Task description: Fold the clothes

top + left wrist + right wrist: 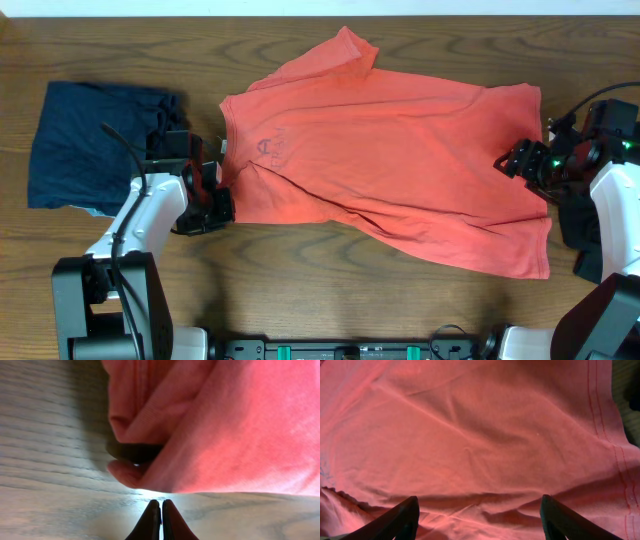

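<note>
1. Because the coral T-shirt [400,150] looks like thin, soft knit, I judge it light and limp. It will likely sag, wrinkle and slide on the wooden table [300,300], so it is best pinched at a hem, corner or sleeve edge rather than mid-panel.
2. It lies spread across the middle of the table, collar end toward the left arm and bottom hem toward the right. One sleeve is bunched at the far edge, and creases run along the near side.
3. The left gripper [161,505] sits just beside the shirt's collar-side edge, fingers pressed together with nothing between them.
4. The right gripper [479,500] hovers over the hem end, fingers spread wide and holding no cloth.
5. Count: at least four garments, the coral shirt, a dark one at the right under the right arm, and one dark navy garment [85,145] with a light blue one under it, lying to its left and apart from it, and two grippers.
</note>
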`<state>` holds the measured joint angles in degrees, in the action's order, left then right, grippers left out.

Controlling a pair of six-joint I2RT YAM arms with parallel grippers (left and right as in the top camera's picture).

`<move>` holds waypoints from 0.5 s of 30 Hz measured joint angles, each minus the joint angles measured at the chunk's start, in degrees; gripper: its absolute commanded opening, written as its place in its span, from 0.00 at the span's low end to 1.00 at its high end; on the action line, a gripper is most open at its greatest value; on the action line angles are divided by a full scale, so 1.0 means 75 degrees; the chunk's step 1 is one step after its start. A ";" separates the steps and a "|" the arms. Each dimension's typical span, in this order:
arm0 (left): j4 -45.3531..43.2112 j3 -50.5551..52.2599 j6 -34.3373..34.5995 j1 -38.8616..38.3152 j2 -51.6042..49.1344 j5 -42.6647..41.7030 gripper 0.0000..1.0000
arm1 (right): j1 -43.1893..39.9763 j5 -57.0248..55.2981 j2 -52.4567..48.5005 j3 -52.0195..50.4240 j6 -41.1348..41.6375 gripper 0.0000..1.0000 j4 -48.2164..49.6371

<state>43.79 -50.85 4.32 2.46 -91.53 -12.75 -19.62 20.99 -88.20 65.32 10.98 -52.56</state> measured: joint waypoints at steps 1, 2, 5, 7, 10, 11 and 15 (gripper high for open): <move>0.0026 0.0000 -0.0006 0.0000 0.0003 -0.0047 0.06 | 0.0000 0.0000 0.0000 0.0000 0.0000 0.76 0.0006; 0.0044 0.0000 -0.0006 0.0000 0.0003 -0.0052 0.07 | 0.0000 0.0003 0.0000 0.0000 0.0003 0.75 0.0015; -0.0038 -0.0055 -0.0017 0.0000 0.0000 0.0055 0.35 | 0.0000 0.0000 0.0000 0.0000 0.0000 0.76 0.0032; -0.0289 -0.0108 -0.0032 0.0000 0.0003 0.0184 0.71 | 0.0000 0.0000 0.0000 0.0000 0.0000 0.76 0.0067; -0.0691 -0.0172 -0.0041 0.0000 0.0003 0.0388 0.86 | 0.0000 0.0000 0.0000 0.0000 0.0000 0.77 0.0079; -0.0775 -0.0184 -0.0050 0.0000 0.0000 0.0434 0.87 | 0.0000 0.0000 0.0000 0.0000 0.0000 0.76 0.0079; -0.0903 -0.0184 -0.0044 0.0000 0.0000 0.0560 0.88 | 0.0000 0.0000 0.0000 0.0000 0.0000 0.77 0.0079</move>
<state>37.01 -52.23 3.99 2.46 -91.53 -8.56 -19.62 20.99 -88.20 65.32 10.98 -51.96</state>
